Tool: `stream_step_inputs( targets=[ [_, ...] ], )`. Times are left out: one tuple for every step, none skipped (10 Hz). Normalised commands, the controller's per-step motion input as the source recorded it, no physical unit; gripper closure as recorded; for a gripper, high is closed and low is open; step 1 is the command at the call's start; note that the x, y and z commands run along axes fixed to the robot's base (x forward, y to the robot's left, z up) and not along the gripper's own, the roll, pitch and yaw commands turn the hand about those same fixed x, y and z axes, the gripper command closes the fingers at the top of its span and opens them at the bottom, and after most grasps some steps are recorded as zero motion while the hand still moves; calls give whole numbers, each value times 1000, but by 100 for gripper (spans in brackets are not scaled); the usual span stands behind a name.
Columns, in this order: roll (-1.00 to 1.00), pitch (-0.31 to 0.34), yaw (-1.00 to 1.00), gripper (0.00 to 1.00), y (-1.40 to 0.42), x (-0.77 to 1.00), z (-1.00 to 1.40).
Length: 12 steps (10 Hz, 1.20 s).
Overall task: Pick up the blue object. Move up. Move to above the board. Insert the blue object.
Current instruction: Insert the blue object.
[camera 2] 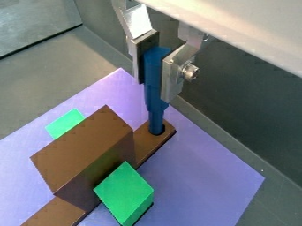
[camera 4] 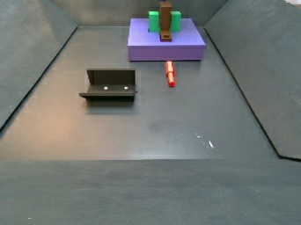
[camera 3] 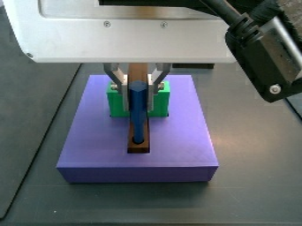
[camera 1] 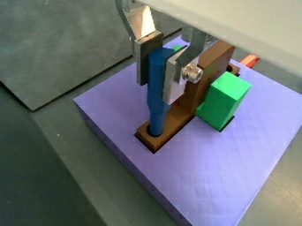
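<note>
My gripper [camera 1: 161, 69] [camera 2: 157, 71] is shut on the blue object [camera 1: 154, 106] [camera 2: 156, 110], a slim upright peg clamped near its top between the silver fingers. The peg's lower end stands in the round hole at one end of the board [camera 1: 179, 116] [camera 2: 169, 133], a narrow brown plank lying on the lavender slab [camera 1: 213, 181]. In a side view the blue object [camera 3: 138, 110] stands upright over the board [camera 3: 140, 147], and the gripper's fingers show below its white housing.
Green blocks [camera 1: 222, 99] [camera 2: 124, 190] [camera 3: 116, 99] flank the board on the slab [camera 3: 141, 161] [camera 4: 177, 51]. A red piece [camera 4: 170, 73] lies on the grey floor in front of the slab. The fixture [camera 4: 109, 85] stands further left. Tray walls bound the floor.
</note>
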Motion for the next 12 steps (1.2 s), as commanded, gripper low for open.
stream_step_inputs(
  targets=[
    [117,0,11,100,0,0,-131],
    [130,0,6,100,-26,0,-140],
    [93,0,3,100,-97,-23,-117],
    [46,0,6,100,-126,-9,-120],
    [50,0,40,100,-137,46,-146],
    [39,0,69,100,-177,209,-160],
    [99,0,60,100,-111,209,-226],
    [161,0,97,100,0,260,-260],
    [170,13,140,100,43,351,-211],
    [164,33,114,100,100,306,-169],
    [164,36,46,100,157,14,-134],
    [166,20,11,100,129,-29,-129]
  ],
)
